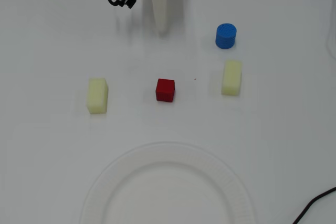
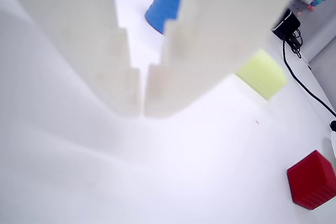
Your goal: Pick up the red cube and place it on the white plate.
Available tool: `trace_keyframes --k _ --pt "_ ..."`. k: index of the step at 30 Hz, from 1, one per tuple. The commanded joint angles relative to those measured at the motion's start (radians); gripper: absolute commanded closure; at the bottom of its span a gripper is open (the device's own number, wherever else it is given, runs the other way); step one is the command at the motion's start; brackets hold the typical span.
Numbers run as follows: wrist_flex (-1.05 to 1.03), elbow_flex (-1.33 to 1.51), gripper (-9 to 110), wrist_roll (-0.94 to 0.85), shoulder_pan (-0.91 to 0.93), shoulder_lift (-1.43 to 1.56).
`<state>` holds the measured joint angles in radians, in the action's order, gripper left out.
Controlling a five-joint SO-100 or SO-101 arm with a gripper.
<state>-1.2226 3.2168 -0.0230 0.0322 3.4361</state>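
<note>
The red cube (image 1: 165,89) sits on the white table near the middle of the overhead view; it also shows at the lower right of the wrist view (image 2: 312,180). The white plate (image 1: 105,187) lies at the bottom, below the cube, cut off by the frame edge. My white gripper (image 1: 162,27) is at the top centre, well above the cube in the picture, pointing toward it. In the wrist view its fingertips (image 2: 142,109) meet with nothing between them, so it is shut and empty.
Two pale yellow blocks lie left (image 1: 97,95) and right (image 1: 231,77) of the cube; the right one shows in the wrist view (image 2: 261,73). A blue ribbed cylinder (image 1: 226,35) stands beyond it, also in the wrist view (image 2: 164,7). A black cable (image 1: 315,203) crosses the bottom right corner.
</note>
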Motion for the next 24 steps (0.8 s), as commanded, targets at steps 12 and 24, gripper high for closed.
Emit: trace_keyframes --k 12,24 --pt "0.038 -0.744 102 0.041 0.011 -0.758" --pt "-0.08 -1.253 74 -0.086 -0.143 -1.414"
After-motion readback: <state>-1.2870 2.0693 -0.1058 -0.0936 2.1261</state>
